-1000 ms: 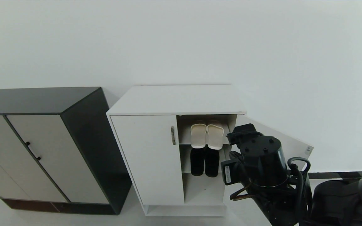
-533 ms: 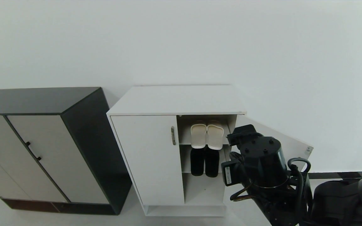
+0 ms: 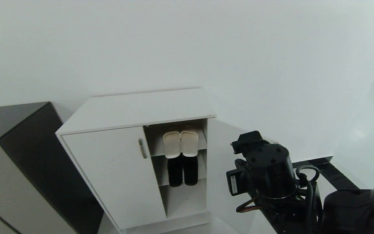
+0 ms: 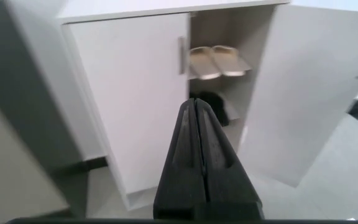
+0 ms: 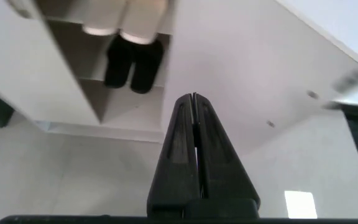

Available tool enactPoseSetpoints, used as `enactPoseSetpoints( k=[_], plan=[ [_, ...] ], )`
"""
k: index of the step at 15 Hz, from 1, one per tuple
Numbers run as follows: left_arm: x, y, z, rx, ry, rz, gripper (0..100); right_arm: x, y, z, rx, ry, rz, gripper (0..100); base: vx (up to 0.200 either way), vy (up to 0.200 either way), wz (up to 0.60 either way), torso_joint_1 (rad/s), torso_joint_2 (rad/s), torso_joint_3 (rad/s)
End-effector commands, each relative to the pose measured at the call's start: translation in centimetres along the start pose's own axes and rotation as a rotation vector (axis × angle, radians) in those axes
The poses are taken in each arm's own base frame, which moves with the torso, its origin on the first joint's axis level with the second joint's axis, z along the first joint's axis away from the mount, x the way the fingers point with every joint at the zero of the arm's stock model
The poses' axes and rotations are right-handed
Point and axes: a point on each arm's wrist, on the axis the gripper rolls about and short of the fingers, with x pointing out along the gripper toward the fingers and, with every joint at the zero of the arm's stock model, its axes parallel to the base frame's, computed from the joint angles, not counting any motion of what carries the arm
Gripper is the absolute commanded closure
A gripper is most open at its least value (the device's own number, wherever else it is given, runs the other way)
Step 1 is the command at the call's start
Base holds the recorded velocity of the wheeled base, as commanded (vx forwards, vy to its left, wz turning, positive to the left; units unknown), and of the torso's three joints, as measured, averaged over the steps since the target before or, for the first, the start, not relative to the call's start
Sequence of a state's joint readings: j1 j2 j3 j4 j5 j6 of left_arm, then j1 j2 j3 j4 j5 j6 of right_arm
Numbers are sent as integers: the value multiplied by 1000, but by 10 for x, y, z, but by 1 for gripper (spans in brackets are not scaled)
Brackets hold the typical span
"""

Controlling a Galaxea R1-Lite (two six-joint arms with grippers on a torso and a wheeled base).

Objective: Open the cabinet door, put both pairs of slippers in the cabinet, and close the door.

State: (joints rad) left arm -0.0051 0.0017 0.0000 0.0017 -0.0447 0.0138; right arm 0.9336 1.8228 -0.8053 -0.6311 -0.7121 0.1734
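I see my right arm as all matte black, with a round drum housing whose flat cap carries a ring of small screws. Beside that housing sits a white label. A black cable loops off the housing's other side. The left gripper and right gripper each show two black tapered fingers with a thin seam between them.

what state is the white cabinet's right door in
Open: the right door stands swung outward, exposing white slippers above black slippers inside.
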Motion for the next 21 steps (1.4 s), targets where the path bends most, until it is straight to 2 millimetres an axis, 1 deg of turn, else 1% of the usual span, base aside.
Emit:
enactPoseSetpoints(
  k=[1,3,4,5,6,9,10,11,13,16,18,21],
  plan=[
    [0,0,0,0,0,-1,100,3,-2,1,6,-2,-10,100,0,0,0,0,0,0],
    [0,0,0,-2,0,1,100,11,-13,7,29,-12,-49,100,0,0,0,0,0,0],
    [0,0,0,0,0,1,100,17,-17,18,64,-40,-60,100,0,0,0,0,0,0],
    [0,0,0,0,0,1,100,26,-25,33,105,-72,-90,100,0,0,0,0,0,0],
    [0,0,0,0,0,-1,100,36,-31,42,121,-84,-119,100,0,0,0,0,0,0],
    [0,0,0,0,0,-1,100,44,-38,63,142,-96,-133,100,0,0,0,0,0,0],
    [0,0,0,0,0,-1,100,44,-38,63,142,-96,-133,100,0,0,0,0,0,0],
    [0,0,0,2,0,-1,100,56,-48,68,158,-101,-135,100,-200,0,0,-2,2,2],
    [0,0,0,2,0,-2,100,69,-54,62,155,-82,-163,100,-200,0,0,7,7,2],
    [0,0,0,5,0,-2,100,88,-59,58,169,-71,-147,100,0,0,0,0,0,0],
    [0,0,0,3,0,-2,100,100,-60,57,199,-73,-159,100,0,0,0,0,0,0],
    [0,0,0,2,0,-2,100,119,-68,56,212,-71,-195,100,0,0,0,0,0,0]
  ],
)
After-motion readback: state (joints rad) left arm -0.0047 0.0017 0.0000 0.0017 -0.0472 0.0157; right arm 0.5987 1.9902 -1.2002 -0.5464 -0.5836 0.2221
